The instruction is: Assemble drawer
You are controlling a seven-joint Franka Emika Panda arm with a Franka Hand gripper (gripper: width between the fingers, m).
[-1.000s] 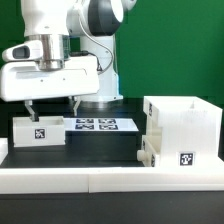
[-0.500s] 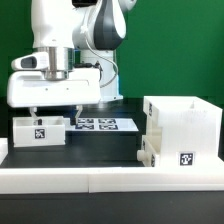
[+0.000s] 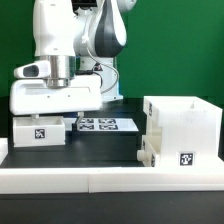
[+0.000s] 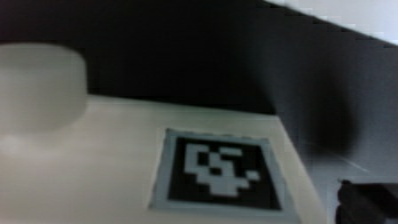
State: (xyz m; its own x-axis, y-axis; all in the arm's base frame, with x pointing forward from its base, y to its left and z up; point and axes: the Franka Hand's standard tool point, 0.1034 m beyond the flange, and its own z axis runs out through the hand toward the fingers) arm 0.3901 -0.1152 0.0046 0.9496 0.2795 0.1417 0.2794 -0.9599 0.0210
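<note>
A small shallow white tray point(image 3: 40, 132) with a square tag stands on the black table at the exterior view's left. My gripper point(image 3: 52, 116) is low over it, its fingers spread wide and reaching down at the tray's top edge; the tips are partly hidden. In the wrist view the tray's white face point(image 4: 107, 150) and its tag point(image 4: 219, 168) fill the lower left of the picture, very close and blurred. The tall white box point(image 3: 185, 122) stands at the exterior view's right. Its lower section is like a drawer, with a knob on the left side.
The marker board point(image 3: 105, 125) lies flat behind the small tray, between it and the tall box. A long low white rail point(image 3: 100, 178) runs along the front of the table. A green wall stands behind the arm.
The arm has come down and shifted slightly toward the exterior view's right, bringing the fingers from above the small tray to its top edge. The tray and box have not moved.
</note>
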